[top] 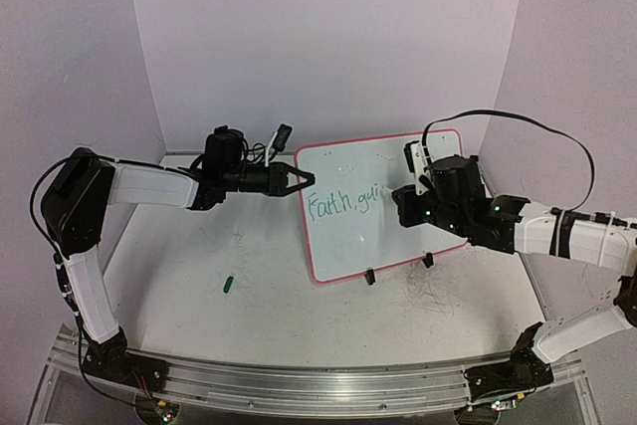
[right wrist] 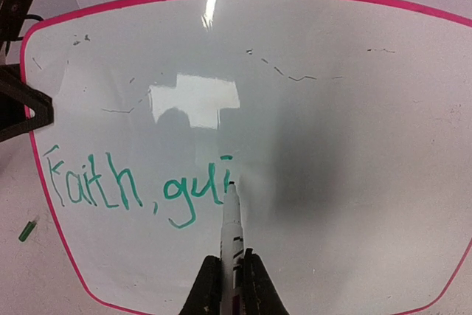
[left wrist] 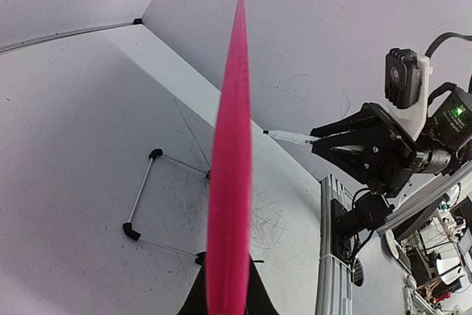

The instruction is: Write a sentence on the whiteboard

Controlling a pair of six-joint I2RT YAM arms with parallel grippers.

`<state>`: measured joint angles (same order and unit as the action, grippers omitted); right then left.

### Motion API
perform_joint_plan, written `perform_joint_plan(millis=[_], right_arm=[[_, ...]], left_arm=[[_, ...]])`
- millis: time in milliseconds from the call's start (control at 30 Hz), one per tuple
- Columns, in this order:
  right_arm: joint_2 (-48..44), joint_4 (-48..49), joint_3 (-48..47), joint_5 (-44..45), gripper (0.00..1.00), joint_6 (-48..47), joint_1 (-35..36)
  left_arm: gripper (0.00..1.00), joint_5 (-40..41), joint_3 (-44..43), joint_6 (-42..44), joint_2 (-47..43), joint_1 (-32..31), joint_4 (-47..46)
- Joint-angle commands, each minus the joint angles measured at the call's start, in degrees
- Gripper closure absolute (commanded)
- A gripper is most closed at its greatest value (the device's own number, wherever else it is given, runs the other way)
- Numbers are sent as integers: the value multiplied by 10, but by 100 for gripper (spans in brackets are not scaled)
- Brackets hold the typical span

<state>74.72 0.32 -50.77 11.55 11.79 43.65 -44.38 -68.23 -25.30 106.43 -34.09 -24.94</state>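
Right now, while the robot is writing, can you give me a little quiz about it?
1. True or false: the right gripper is shut on a marker.
2. What grips the left edge of the board? A) the left gripper B) a person's hand C) a strip of tape
3. Fill in: the green writing reads "Faith, ___".

Key: 1 true; 2 A; 3 gui
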Motion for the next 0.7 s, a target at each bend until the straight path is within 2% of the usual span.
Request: perform_joint_plan(millis=[0,667], right_arm=[[-12,2,12,8,100,-13,-3],[5,33,18,-4,100,-20,-4]], left_arm=[[100,56,4,18,-17,5,58],[100,58,2,14,-14,1,59]])
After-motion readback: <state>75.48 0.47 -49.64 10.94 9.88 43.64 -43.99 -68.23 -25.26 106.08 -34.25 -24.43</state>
